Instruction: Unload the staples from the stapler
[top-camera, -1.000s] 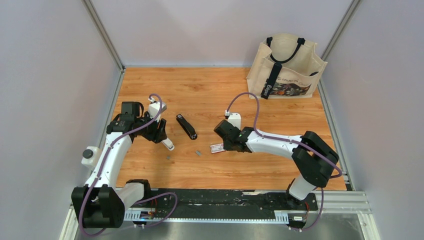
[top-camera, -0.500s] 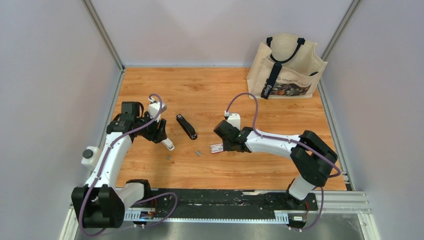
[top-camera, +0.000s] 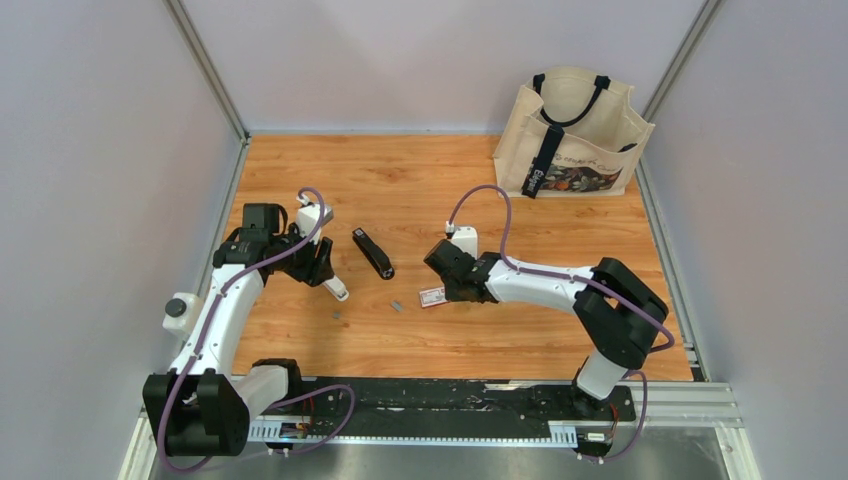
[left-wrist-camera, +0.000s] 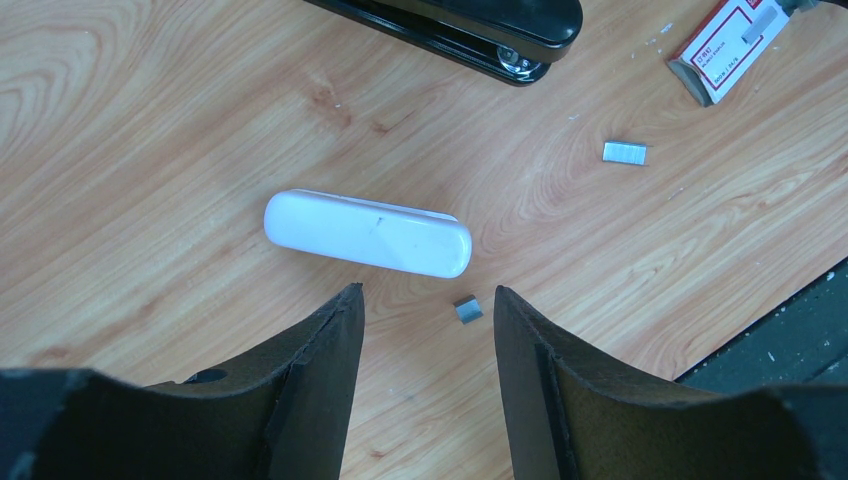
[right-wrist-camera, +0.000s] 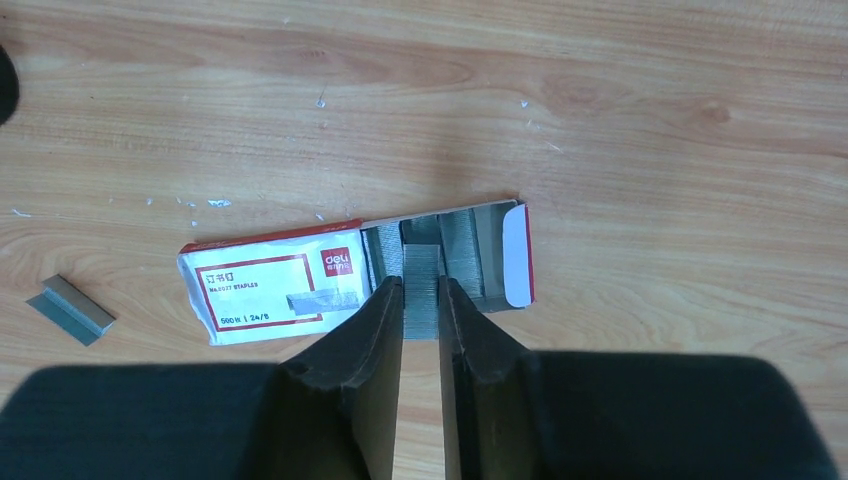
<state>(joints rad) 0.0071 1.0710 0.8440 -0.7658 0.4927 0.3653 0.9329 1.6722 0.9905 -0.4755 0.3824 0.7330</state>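
Staples (left-wrist-camera: 624, 152): I'm seeing short grey strips lying loose on the counter (left-wrist-camera: 150, 150) near the black stapler (left-wrist-camera: 470, 30).
Right end effector (right-wrist-camera: 421, 282): I'm clamping a staple strip (right-wrist-camera: 421, 262) over the open staple box (right-wrist-camera: 265, 290).
Left end effector (left-wrist-camera: 425, 295): I'm hovering it, fingers apart, above a white capsule (left-wrist-camera: 367, 232).
Change: my right arm is sitting slightly further left than a second ago.

The black stapler (top-camera: 372, 252) lay closed and slantwise, left of the table's (top-camera: 450, 180) middle. Toward the near edge lay a short grey staple strip (left-wrist-camera: 625, 152) and a smaller piece (left-wrist-camera: 467, 309), apart. My right fingers (right-wrist-camera: 362, 360) pinched a longer strip (right-wrist-camera: 421, 280).
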